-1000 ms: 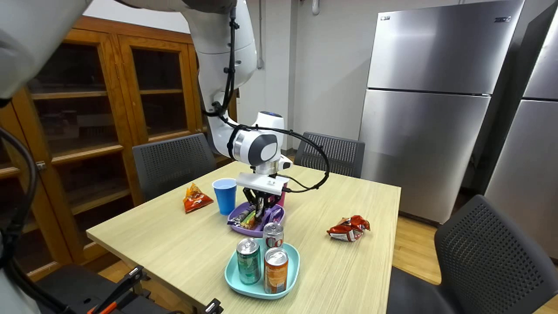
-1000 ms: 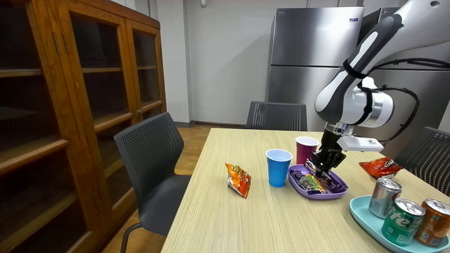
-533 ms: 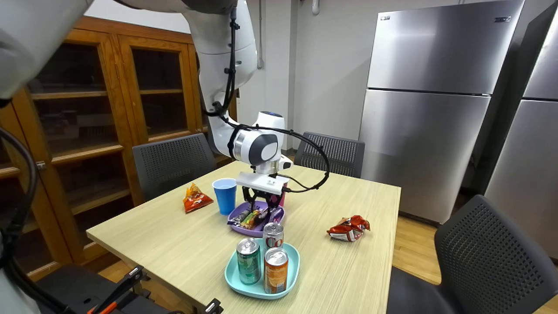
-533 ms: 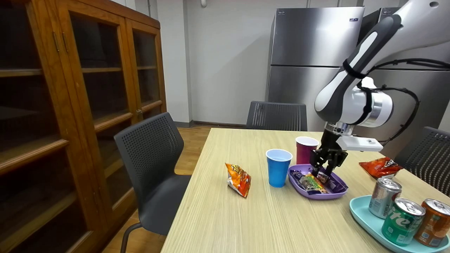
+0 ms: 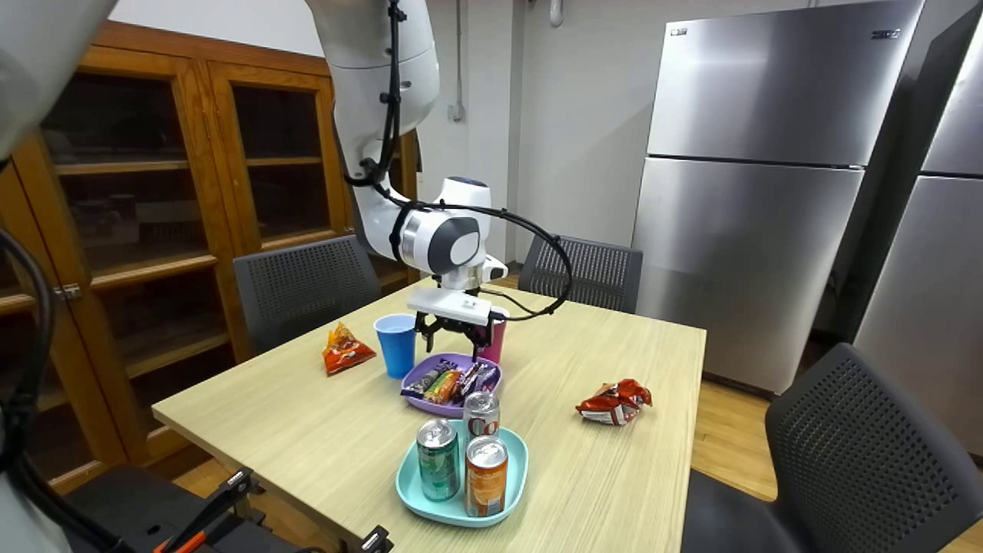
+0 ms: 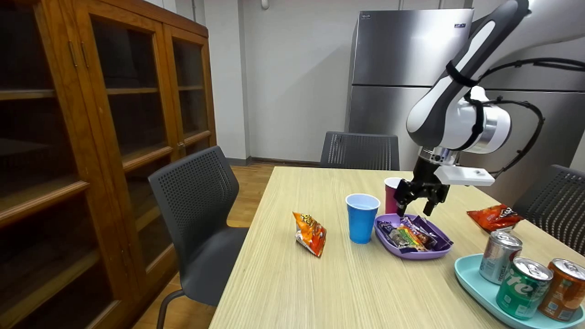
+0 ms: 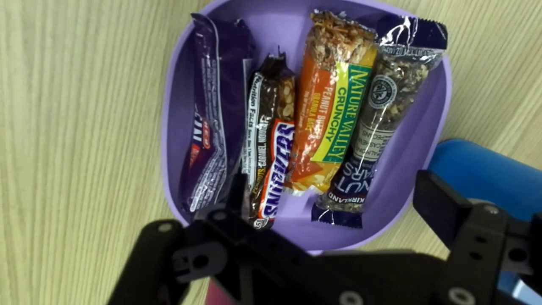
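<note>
While just abv purple tray [image 7: 279,34] w/ wrapped snack bars [image 7: 332,114], fingers [image 7: 442,209] wide apart & empty.

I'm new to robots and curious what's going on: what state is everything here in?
end effector: open, holding nothing
bowl: right way up, partly filled
bars: wrapped, lying in the bowl
blue cup: upright
pink cup: upright
green can: upright
silver can: upright
orange can: upright
tray: flat, holding the three cans
orange bag: seal unclear
red bag: lying down, seal unclear
fridge: doors shut
cabinet: doors shut
</note>
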Tool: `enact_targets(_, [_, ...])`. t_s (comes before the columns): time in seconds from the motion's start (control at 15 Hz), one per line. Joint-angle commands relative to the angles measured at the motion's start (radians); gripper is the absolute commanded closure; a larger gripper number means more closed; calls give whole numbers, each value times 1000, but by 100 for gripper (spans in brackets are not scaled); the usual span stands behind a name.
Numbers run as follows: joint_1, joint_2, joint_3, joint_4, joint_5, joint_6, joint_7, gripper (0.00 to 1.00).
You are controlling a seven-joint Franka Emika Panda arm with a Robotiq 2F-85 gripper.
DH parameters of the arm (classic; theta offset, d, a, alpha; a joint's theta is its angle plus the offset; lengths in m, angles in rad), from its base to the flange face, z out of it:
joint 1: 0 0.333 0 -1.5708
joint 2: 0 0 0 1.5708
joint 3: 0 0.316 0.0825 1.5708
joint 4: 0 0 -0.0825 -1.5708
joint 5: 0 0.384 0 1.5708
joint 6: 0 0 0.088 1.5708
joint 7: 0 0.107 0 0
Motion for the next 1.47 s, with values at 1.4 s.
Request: enact_targets(1.4, [98,-598,-79,-725,-6,188,28,0])
